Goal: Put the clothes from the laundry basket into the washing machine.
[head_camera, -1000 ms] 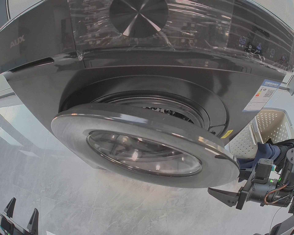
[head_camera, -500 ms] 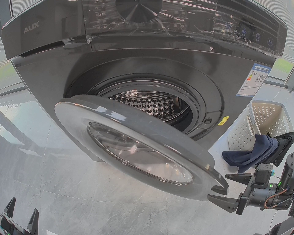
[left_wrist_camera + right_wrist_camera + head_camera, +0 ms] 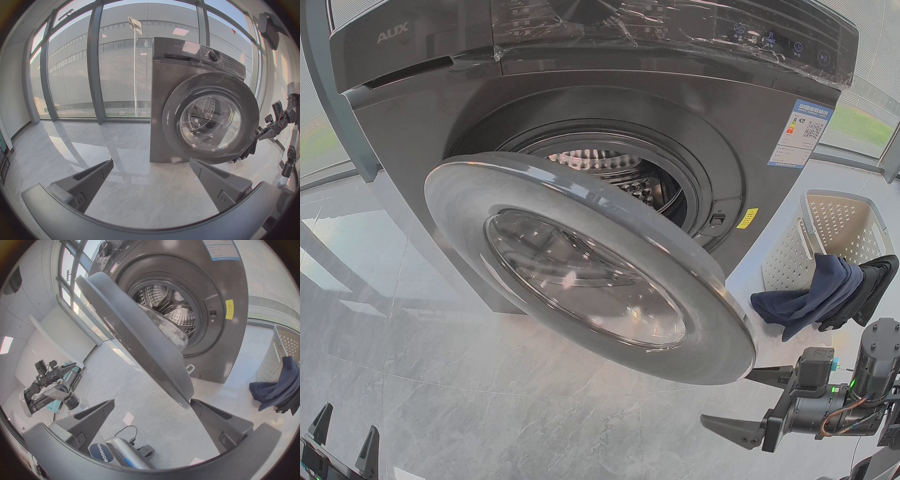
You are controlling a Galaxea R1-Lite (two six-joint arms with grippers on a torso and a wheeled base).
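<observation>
Clothes [image 3: 814, 299] draped over laundry basket [image 3: 850, 215] rim, right of washing machine [image 3: 612, 94]. Right gripper [image 3: 726, 397] nearer, fingers wide, empty, pointing away toward door [image 3: 456, 194] edge. Left gripper [image 3: 349, 417] wide, well apart.

Floor [image 3: 487, 387]: large glossy grey stone-look tiles with thin joints, mirroring the window light. Floor-to-ceiling windows [image 3: 118, 62] with dark mullions [image 3: 93, 62] along the far side; daylight only source I can confirm. Outside: grey louvred building [image 3: 72, 78] and a lamp post [image 3: 135, 62] in front of it. Strip of green grass [image 3: 859, 125] beyond the glass on the right. Side wall [image 3: 14, 103] is plain white with a dark skirting [image 3: 20, 127].
</observation>
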